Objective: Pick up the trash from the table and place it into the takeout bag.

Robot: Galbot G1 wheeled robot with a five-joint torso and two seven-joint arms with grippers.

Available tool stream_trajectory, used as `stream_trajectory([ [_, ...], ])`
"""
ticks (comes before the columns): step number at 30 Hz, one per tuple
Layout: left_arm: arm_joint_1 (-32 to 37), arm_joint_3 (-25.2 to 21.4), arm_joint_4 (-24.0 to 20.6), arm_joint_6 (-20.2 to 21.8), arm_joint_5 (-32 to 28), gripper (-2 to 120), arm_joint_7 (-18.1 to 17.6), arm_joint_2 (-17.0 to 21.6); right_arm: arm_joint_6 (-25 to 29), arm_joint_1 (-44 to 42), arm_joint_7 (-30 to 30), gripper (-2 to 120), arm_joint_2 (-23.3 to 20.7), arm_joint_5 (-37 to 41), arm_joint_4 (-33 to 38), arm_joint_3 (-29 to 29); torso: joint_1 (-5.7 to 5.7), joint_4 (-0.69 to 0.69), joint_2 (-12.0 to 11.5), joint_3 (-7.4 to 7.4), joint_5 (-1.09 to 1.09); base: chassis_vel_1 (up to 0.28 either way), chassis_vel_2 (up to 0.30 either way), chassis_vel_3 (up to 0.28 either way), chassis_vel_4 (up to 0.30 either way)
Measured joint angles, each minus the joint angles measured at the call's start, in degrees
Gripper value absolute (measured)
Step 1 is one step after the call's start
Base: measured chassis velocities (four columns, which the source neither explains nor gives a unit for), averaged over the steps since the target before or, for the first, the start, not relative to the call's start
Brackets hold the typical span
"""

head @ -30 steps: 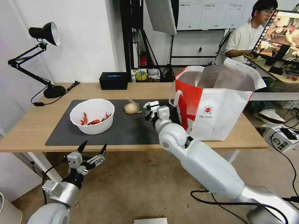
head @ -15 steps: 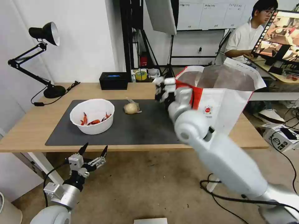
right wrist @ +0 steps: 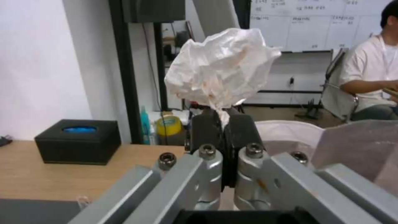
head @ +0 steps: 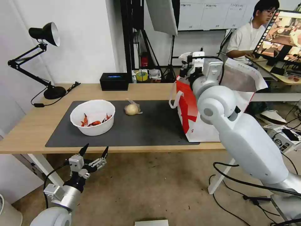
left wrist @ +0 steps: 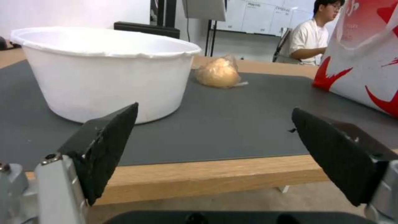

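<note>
My right gripper (head: 188, 60) is raised above the near-left rim of the white-and-red takeout bag (head: 188, 108), shut on a crumpled white tissue (right wrist: 222, 67). In the right wrist view the gripper (right wrist: 224, 119) pinches the tissue's lower end, with the bag's foil lining (right wrist: 290, 137) below it. On the dark mat (head: 150, 125) of the table (head: 34, 125) stand a white bowl (head: 92, 117) with red shells and a wrapped beige bun (head: 132, 109). My left gripper (head: 93, 153) hangs open just in front of the table's front edge, facing the bowl (left wrist: 104, 71) and the bun (left wrist: 218, 73).
A black box (head: 114, 81) and a black desk lamp (head: 44, 34) stand at the back left of the table. The bag occupies the table's right end. Cables and a small box (head: 283, 138) lie on the floor to the right.
My right arm has lifted from the mat beside the bag up to the bag's rim, carrying the tissue. The left arm, bowl and bun have stayed put.
</note>
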Motion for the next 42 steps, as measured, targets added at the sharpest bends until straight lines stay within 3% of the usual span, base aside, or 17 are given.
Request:
stream_trajectory([
  [6, 0.1, 0.0, -0.3, 0.0, 0.0, 100, 0.0, 0.0, -0.5, -0.5, 2.4, 2, -0.1, 0.1, -0.2, 0.2, 0.01, 0.00, 0.0, 0.00, -0.01, 0.000, 0.000, 0.000, 0.000],
  [32, 0.4, 0.0, -0.6, 0.1, 0.0, 100, 0.1, 0.0, -3.4, -1.0, 5.4, 97, -0.9, 2.0, 0.2, 0.4, 0.01, 0.00, 0.0, 0.00, -0.01, 0.000, 0.000, 0.000, 0.000],
  [42, 0.6, 0.0, -0.7, 0.1, 0.1, 100, 0.0, -0.3, -5.6, -0.4, 5.2, 100, -1.3, 2.5, 0.1, 0.1, 0.00, 0.00, 0.0, 0.00, -0.01, 0.000, 0.000, 0.000, 0.000],
])
